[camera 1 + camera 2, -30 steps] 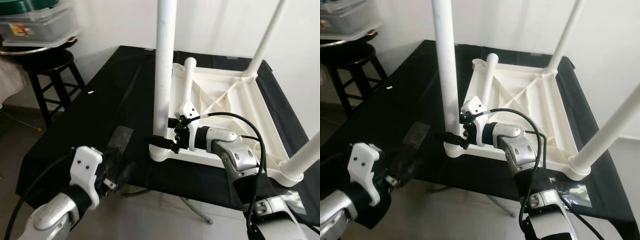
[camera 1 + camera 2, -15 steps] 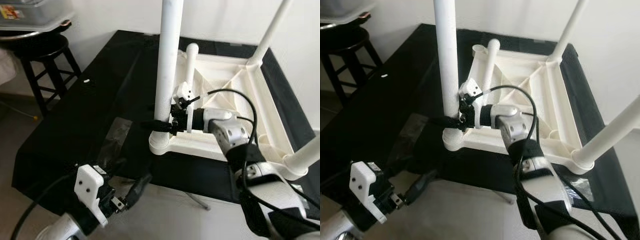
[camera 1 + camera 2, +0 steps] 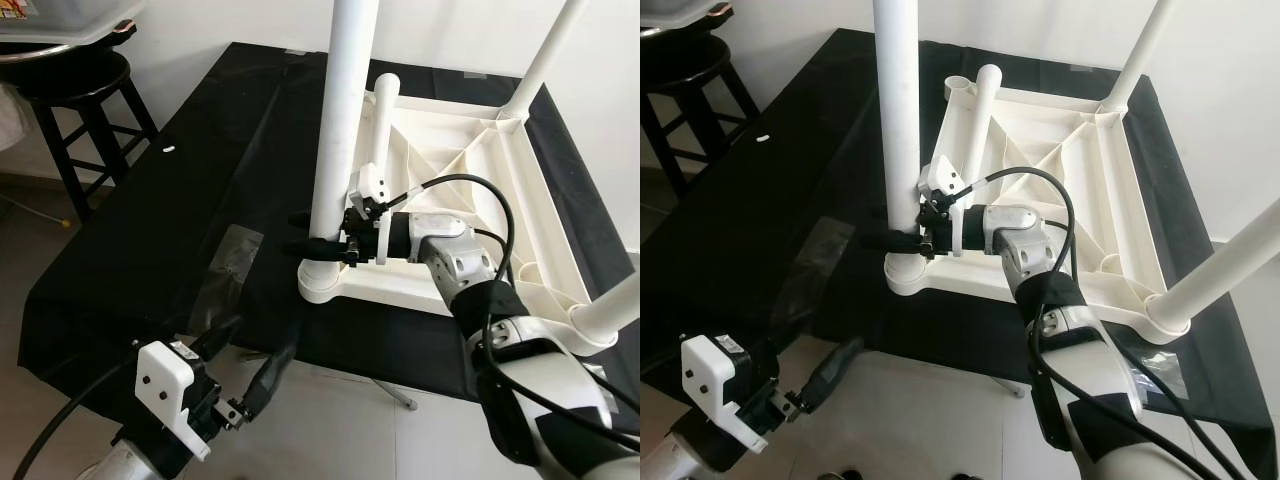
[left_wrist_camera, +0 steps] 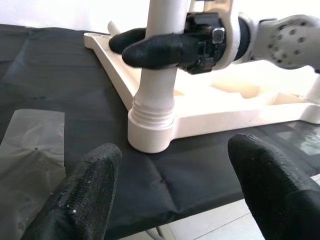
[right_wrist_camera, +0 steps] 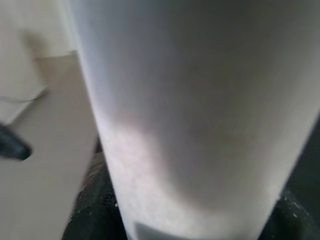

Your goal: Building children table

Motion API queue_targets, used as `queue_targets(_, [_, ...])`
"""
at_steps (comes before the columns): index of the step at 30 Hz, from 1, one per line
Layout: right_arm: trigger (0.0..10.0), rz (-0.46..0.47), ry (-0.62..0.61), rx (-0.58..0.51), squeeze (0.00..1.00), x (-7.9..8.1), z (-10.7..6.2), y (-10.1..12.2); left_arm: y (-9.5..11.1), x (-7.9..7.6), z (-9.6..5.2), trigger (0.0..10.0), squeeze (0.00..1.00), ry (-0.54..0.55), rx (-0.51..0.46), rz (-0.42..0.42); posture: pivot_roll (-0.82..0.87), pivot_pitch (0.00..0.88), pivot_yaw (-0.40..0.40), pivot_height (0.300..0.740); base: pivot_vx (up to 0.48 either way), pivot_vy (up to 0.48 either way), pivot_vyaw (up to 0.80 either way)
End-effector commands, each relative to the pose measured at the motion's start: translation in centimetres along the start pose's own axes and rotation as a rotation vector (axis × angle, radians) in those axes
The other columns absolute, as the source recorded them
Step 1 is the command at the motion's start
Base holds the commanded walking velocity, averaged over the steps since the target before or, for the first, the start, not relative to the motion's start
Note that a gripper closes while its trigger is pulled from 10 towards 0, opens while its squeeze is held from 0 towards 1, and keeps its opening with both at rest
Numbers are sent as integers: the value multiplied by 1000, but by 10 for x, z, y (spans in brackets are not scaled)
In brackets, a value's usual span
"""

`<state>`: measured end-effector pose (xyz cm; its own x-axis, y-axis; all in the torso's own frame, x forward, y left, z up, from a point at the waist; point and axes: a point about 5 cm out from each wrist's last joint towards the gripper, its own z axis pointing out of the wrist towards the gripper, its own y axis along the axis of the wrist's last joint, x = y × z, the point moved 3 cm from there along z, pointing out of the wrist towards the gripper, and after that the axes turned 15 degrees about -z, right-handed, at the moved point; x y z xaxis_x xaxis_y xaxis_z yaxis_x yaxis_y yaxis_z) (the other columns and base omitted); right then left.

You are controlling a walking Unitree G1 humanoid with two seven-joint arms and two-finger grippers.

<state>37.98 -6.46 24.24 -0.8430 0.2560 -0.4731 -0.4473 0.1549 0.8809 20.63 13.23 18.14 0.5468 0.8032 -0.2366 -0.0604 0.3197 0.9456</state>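
A white children's table (image 3: 470, 200) lies upside down on a black-covered work table (image 3: 150, 240). Its near-left leg (image 3: 340, 120) stands upright in its corner socket (image 4: 150, 135). My right gripper (image 3: 312, 235) is shut on this leg just above the socket, one black finger (image 4: 160, 50) on each side. The right wrist view looks straight at the leg (image 5: 200, 115) from very close. Another leg (image 3: 378, 130) lies loose across the far-left corner. My left gripper (image 3: 245, 360) hangs open in front of the work table's front edge, fingers (image 4: 90, 185) spread and pointing at the socket.
Two more legs stand up at the far right (image 3: 545, 55) and near right (image 3: 610, 310). A clear plastic bag (image 3: 228, 270) lies on the black cloth. A black stool (image 3: 85, 100) carrying a plastic box (image 3: 60, 15) stands at the left. Pale floor (image 3: 330, 420) lies in front.
My left gripper has moved a little near the work table's front edge and opened wider. The right gripper keeps its hold on the leg. The camera has shifted slightly.
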Motion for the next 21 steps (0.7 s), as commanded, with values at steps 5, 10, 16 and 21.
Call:
queue_targets(5, [0, 41, -332, 19, 0, -8, -16, 3, -9, 4, 3, 10000, 0, 7, 14, 7, 33, 212, -84, 740, 0, 0, 0])
queue_targets(10, [0, 111, -850, 260, 0, 58, -19, -28, -10, 10, 8, 10000, 0, 16, 3, 14, 19, 198, -72, 740, 0, 0, 0])
queue_targets(16, [0, 140, -754, 191, 0, 78, 11, -24, -13, 15, 11, 10000, 0, 22, 6, 19, 32, 167, -67, 740, 0, 0, 0])
queue_targets(21, [0, 158, -728, 193, 0, 80, 14, -23, -14, 16, 11, 10000, 0, 23, 6, 20, 31, 166, -66, 740, 0, 0, 0])
